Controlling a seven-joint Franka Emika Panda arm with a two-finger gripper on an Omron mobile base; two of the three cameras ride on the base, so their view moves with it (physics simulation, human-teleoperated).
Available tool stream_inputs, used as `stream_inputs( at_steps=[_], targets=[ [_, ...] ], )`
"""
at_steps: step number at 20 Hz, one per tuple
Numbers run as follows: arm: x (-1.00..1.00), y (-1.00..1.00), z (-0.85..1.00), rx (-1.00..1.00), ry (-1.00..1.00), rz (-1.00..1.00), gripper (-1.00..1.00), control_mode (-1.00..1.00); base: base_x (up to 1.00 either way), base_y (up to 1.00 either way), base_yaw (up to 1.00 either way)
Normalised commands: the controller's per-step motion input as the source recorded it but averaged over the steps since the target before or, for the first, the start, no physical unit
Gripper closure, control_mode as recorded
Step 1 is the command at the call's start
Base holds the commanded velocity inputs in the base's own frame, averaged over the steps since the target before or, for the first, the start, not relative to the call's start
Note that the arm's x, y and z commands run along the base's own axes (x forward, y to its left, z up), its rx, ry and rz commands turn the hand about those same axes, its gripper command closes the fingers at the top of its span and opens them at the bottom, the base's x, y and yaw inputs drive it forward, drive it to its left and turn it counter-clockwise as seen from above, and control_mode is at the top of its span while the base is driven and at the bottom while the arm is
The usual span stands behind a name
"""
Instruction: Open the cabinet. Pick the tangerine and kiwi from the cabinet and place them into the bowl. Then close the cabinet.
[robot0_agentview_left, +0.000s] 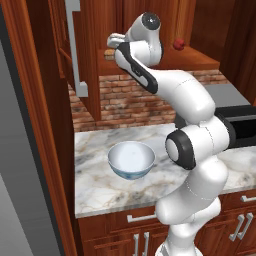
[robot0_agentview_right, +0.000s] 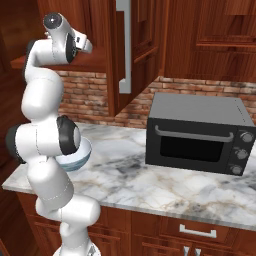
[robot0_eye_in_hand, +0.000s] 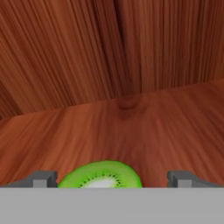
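Cabinet (robot0_agentview_left: 85, 60) up on the wall, doors swung open, long silver bar handle (robot0_agentview_left: 75, 45) facing out on the left door; in the right base view the same open door (robot0_agentview_right: 132, 55) hangs edge-on over the counter. Marble counter (robot0_agentview_left: 100, 185) below, brick backsplash (robot0_agentview_left: 120, 95) behind it. Black microwave (robot0_agentview_right: 197, 132) parked on the right side of the counter. White arm (robot0_agentview_left: 185, 115) reaching up from the base and into the cabinet at shelf height. Bowl (robot0_agentview_left: 131, 160) sitting upright on the counter, pale inside, just left of the arm's lower joints and well below the shelf. Small red fruit (robot0_agentview_left: 178, 44) on the shelf to the right of the wrist. Gripper (robot0_eye_in_hand: 111, 179) spread wide open, one fingertip (robot0_eye_in_hand: 41, 179) on each side of the kiwi (robot0_eye_in_hand: 101, 176), not pinching it yet. Kiwi resting on the wooden shelf inside the cabinet, cut green face showing, right between the jaws.
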Motion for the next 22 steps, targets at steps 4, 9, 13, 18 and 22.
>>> stream_inputs(
  at_steps=[4,9,13,18,22],
  targets=[
    [0.00,0.00,-0.09,0.00,0.00,0.00,-1.00,-1.00,0.00,0.00,0.00],
    [0.00,0.00,-0.16,0.00,0.00,0.00,-1.00,-1.00,0.00,0.00,0.00],
    [0.00,0.00,-0.25,0.00,0.00,0.00,-1.00,-1.00,0.00,0.00,0.00],
    [0.00,0.00,-0.19,0.00,0.00,0.00,1.00,-1.00,0.00,0.00,0.00],
    [0.00,0.00,0.00,0.00,0.00,0.00,1.00,-1.00,0.00,0.00,0.00]
  ],
)
